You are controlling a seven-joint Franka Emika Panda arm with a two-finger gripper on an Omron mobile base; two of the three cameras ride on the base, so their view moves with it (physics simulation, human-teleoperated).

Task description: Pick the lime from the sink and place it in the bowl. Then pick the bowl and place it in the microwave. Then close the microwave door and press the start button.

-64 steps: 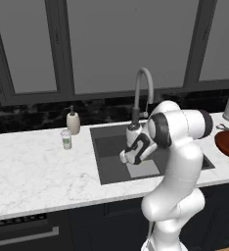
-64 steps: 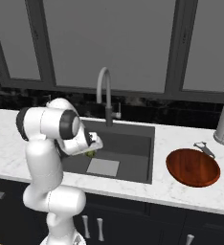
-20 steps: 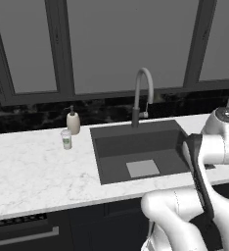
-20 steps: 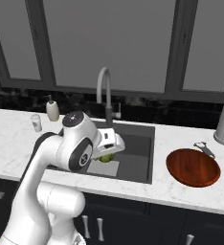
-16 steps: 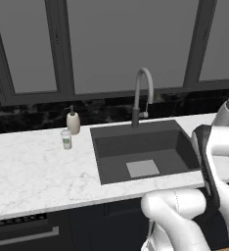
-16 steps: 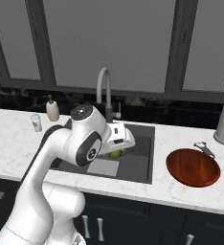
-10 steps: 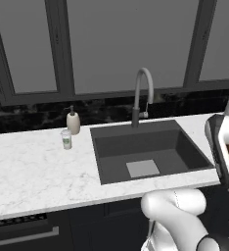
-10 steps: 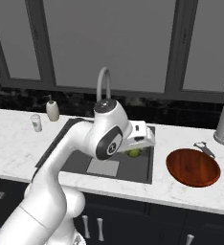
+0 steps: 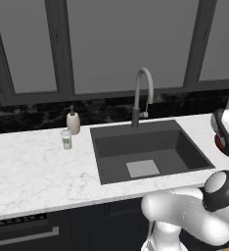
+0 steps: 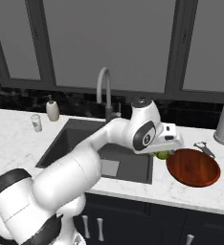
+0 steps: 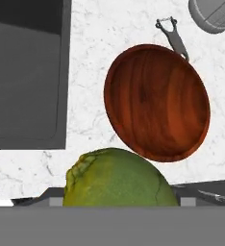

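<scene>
Half the lime [image 11: 117, 178] cut off below.

A home kitchen: a white marble counter [image 9: 33, 166] holds a dark sink [image 9: 148, 149] with a gooseneck faucet [image 9: 142, 95]. A soap dispenser [image 9: 73, 121] stands left of the sink, dark cabinets [image 10: 133, 222] below, tall windows [image 9: 119, 44] behind.

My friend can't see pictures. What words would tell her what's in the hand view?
A green lime is held close to the camera, at the bottom of the picture. Beyond it an empty red-brown bowl sits on the white marble counter, with the dark sink to the left.
</scene>
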